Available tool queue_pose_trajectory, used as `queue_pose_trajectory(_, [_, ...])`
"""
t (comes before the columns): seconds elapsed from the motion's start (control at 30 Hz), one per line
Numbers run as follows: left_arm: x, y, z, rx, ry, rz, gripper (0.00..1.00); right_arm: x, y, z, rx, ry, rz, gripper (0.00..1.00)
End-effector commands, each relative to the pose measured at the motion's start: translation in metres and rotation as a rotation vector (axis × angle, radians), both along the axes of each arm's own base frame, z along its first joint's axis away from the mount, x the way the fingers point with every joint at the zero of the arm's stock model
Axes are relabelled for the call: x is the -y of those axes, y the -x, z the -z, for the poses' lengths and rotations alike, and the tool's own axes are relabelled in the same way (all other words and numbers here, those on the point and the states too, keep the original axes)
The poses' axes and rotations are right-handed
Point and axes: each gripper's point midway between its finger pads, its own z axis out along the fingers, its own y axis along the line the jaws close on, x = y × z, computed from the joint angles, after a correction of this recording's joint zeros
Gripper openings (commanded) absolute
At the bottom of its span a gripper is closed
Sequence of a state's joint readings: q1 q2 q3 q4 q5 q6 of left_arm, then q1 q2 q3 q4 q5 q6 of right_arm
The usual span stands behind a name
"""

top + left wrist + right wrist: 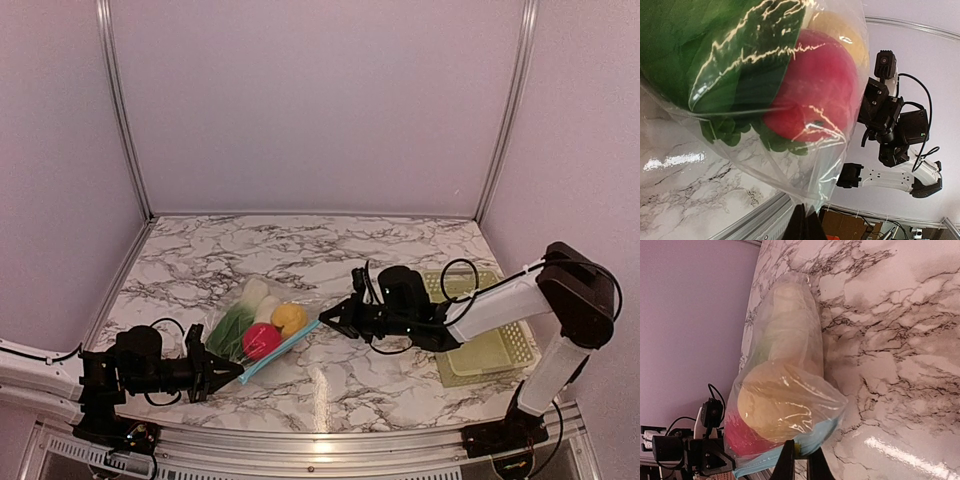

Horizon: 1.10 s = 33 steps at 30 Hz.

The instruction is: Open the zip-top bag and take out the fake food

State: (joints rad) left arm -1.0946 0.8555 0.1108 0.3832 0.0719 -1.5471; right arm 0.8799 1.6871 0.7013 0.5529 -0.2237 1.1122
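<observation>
On the grey-veined white marble table [400, 250] lies one clear, crinkly zip-top bag [280, 352], its light blue zipper strip facing the arms. Inside I count four plastic toys: one red ball-like fruit [261, 341], one yellow-orange round fruit [289, 318], one white oblong piece [256, 291] and one green leafy vegetable [230, 330]. The left gripper [232, 372] and the right gripper [325, 322] each pinch one end of the bag, jaws closed tight on the plastic. One pale yellow-green lattice basket [520, 345] sits off to the right.
</observation>
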Motion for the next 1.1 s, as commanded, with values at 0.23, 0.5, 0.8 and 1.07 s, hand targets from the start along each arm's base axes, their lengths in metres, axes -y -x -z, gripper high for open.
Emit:
queue_pose_trajectory(0.23, [-0.004,0.01,0.015,-0.02,-0.062,0.045,0.0,0.048,-0.068,-0.024,0.107,0.103,0.205,0.05])
queue_pose_trajectory(0.5, [-0.003,0.009,0.01,-0.012,-0.05,0.049,0.0,0.05,-0.081,-0.045,0.149,0.12,0.212,0.05])
queue_pose_trajectory(0.8, [-0.001,0.009,0.005,0.004,-0.041,0.059,0.0,0.056,-0.094,-0.067,0.184,0.131,0.225,0.05])
queue_pose_trajectory(1.07, [0.01,0.001,-0.021,0.114,-0.088,0.089,0.39,0.037,-0.086,-0.087,0.174,0.14,0.147,0.03])
